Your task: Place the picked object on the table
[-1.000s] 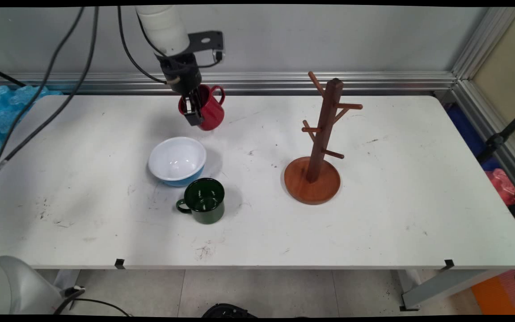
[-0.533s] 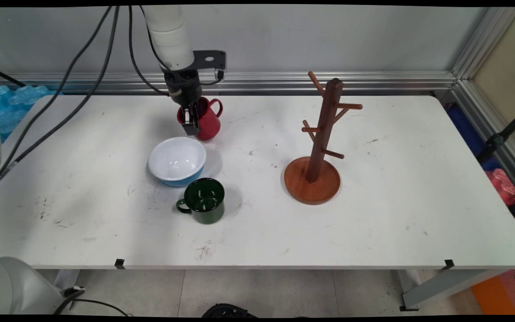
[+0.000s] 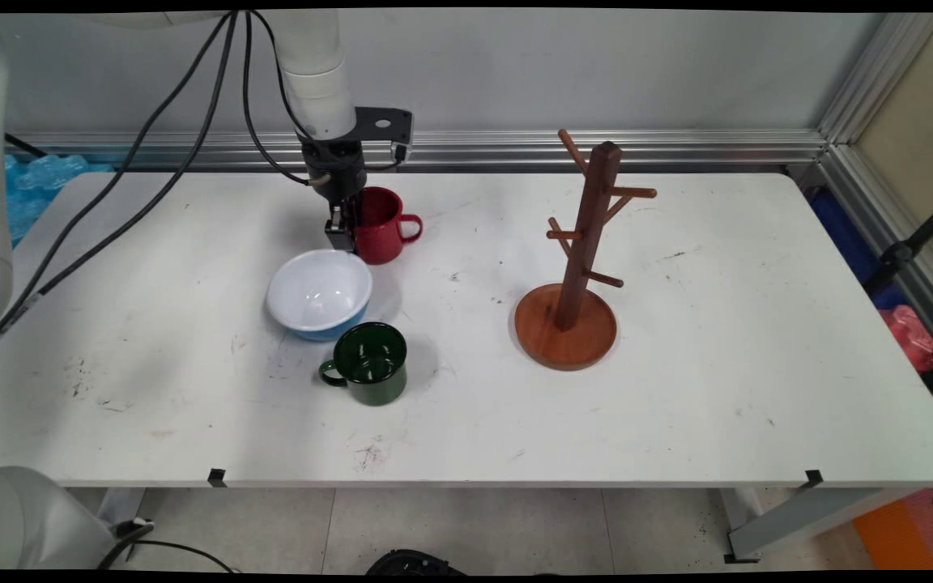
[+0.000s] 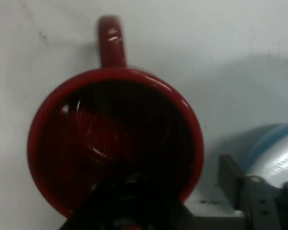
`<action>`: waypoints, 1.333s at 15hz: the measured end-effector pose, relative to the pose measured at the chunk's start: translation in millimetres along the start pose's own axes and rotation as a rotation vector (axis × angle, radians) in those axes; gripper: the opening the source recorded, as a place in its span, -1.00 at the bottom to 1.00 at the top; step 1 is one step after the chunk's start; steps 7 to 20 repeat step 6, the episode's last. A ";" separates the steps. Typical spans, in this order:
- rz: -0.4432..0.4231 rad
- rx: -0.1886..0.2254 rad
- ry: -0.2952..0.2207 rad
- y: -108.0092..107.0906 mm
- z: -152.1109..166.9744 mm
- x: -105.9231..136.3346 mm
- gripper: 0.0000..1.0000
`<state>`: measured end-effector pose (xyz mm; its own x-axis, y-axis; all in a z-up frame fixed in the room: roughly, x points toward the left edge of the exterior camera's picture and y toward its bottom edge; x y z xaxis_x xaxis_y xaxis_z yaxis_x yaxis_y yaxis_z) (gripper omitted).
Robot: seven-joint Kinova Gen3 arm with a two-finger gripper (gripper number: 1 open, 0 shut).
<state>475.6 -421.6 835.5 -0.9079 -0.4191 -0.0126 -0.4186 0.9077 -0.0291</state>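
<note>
Lowered now and standing upright on the table, no longer tilted: red mug, handle pointing right. Open at its left wall, straight from above: gripper, beside white bowl.

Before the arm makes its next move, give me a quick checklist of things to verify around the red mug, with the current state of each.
1. Red mug upright, opening up, handle toward the picture's right: ok.
2. Red mug resting on the table: looks set down, ok.
3. Gripper at the mug's left rim, grip state: open.
4. Room between the red mug and the white-and-blue bowl: very close; whether they touch, cannot tell.
5. Green mug apart from the gripper: ok.
6. Wooden mug tree standing upright, well to the right: ok.
</note>
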 end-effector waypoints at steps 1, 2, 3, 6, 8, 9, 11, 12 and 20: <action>-0.002 0.001 0.001 -1.0 1.5 0.6 1.00; -0.007 0.003 0.004 -2.1 2.6 1.4 1.00; -0.013 0.007 0.008 -3.6 3.3 2.8 1.00; -0.026 0.022 0.030 -8.3 1.1 7.9 1.00; -0.026 0.022 0.030 -8.3 1.1 7.9 1.00; -0.026 0.022 0.030 -8.3 1.1 7.9 1.00; -0.026 0.022 0.030 -8.3 1.1 7.9 1.00; -0.026 0.022 0.030 -8.3 1.1 7.9 1.00; -0.026 0.022 0.030 -8.3 1.1 7.9 1.00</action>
